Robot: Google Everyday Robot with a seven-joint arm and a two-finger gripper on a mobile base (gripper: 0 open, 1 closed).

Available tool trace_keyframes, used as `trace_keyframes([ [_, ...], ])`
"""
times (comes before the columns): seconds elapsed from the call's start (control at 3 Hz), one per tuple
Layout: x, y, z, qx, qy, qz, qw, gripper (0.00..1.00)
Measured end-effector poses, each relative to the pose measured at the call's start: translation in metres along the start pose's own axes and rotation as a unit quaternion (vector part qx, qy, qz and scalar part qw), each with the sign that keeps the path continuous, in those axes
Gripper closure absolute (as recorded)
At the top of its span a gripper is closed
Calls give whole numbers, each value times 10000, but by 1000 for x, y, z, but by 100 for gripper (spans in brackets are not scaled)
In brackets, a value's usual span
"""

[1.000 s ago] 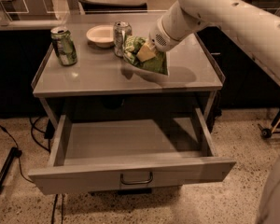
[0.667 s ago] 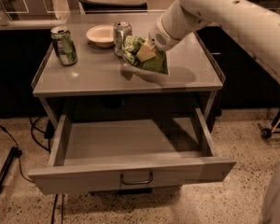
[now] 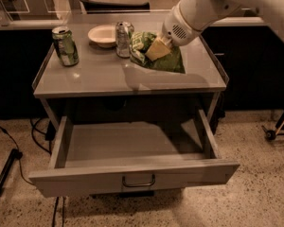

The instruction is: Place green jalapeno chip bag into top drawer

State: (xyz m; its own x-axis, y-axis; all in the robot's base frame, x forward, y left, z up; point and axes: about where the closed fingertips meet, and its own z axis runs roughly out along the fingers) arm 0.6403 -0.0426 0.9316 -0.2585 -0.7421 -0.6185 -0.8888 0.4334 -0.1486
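Observation:
The green jalapeno chip bag (image 3: 166,60) is a crinkly green foil bag, held just above the table top (image 3: 104,74) at its back right, with its shadow below it. My gripper (image 3: 156,49) comes in from the upper right on a thick white arm and is shut on the bag's upper part. A tan finger pad (image 3: 158,50) presses on the foil. The top drawer (image 3: 132,173) is pulled fully open below the table. It is grey and shallow, nothing lies in it, and a curved handle (image 3: 138,181) sits at the centre of its front.
A green soda can (image 3: 65,45) stands at the table's back left. A white bowl (image 3: 103,34) and a silver can (image 3: 124,39) stand just left of the bag. Cables (image 3: 19,155) lie on the speckled floor at left.
The gripper and the bag have shifted slightly up and to the right. The drawer and the cans have not moved.

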Motion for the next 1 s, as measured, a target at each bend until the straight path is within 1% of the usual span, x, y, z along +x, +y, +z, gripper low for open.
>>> trace_keyframes([
  [0.33,9,25,-36,-148,54,-78,9998,100],
  [0.67,27,69,-49,-938,-56,14,9956,100],
  [1.0,24,68,-47,-907,-61,-8,9959,100],
])
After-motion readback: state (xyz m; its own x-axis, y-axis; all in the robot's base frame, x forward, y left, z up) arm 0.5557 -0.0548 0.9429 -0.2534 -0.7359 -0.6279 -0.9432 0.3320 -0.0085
